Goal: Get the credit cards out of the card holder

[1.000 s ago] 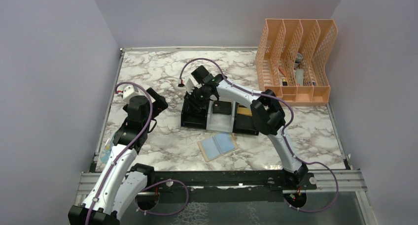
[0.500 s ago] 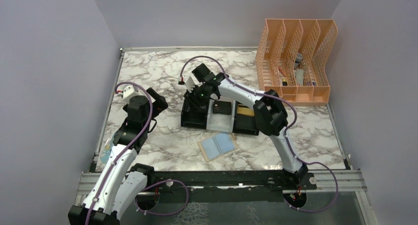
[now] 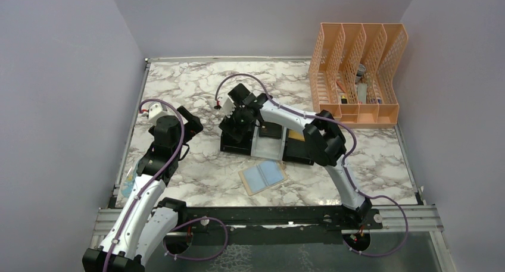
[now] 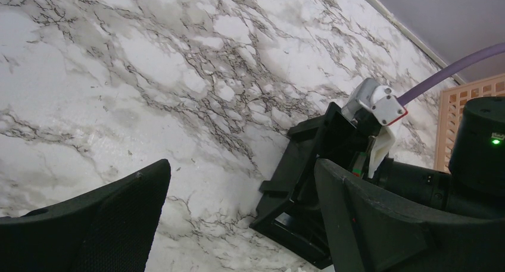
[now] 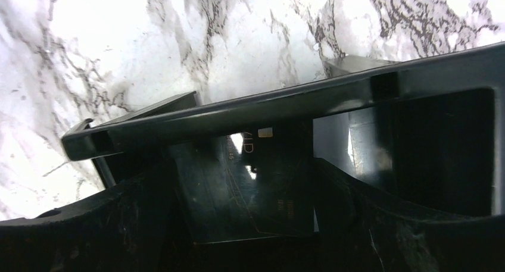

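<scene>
Right wrist: fingers spread over glossy dark card in rectangular black bin; left fingers spread.

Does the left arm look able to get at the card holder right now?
Probably yes: the card holder lies in the open, nothing between it and the left gripper; the right gripper is over the black bin.

Overhead view looks down on the table; both low wrist views share the black bin.
</scene>
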`<state>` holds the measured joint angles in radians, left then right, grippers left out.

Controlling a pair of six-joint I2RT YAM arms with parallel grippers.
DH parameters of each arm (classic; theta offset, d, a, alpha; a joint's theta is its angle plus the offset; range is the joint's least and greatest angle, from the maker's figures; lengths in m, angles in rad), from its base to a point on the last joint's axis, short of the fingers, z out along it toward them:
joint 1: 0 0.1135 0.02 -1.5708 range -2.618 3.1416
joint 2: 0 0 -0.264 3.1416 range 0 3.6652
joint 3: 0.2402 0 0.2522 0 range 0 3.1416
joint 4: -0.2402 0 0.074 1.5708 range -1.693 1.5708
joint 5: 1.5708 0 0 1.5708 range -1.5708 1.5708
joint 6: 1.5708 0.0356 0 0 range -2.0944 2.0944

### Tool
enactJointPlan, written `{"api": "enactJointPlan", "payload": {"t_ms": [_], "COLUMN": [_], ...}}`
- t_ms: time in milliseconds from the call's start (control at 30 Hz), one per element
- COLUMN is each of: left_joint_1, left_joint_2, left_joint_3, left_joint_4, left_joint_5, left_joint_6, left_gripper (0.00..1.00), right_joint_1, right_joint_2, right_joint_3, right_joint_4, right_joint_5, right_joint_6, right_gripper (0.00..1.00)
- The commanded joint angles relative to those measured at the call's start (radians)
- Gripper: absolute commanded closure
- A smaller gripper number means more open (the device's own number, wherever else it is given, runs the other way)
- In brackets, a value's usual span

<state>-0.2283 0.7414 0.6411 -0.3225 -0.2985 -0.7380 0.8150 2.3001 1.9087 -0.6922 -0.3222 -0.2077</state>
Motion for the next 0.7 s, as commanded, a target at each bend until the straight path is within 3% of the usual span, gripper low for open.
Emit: {"api": "enactJointPlan", "payload": {"t_ms": [0,367,667], "left_joint_1": [0.006,0.006,0.006], "left_joint_2": [-0.014,-0.001,-0.003], "left_joint_3": [0.024,0.026,0.023], "left_joint_4": [0.015,0.019,0.020], "left_joint_5": [0.013,0.017,0.016], "left_joint_6": [0.008,0.007,0.010], "left_gripper": [0.06,0.06,0.06], "right_joint_1": [0.026,0.039,0.039], "right_joint_2": [0.034,0.095,0.103], "right_joint_3": [-0.037,-0.093,-0.067], "right_joint_4": [0.032,0.037,0.033], "right_joint_5": [0.131,0.216,0.163], "right_joint_6": [-0.012,-0.009,0.021], "right_gripper": [0.18,0.20,0.52]}}
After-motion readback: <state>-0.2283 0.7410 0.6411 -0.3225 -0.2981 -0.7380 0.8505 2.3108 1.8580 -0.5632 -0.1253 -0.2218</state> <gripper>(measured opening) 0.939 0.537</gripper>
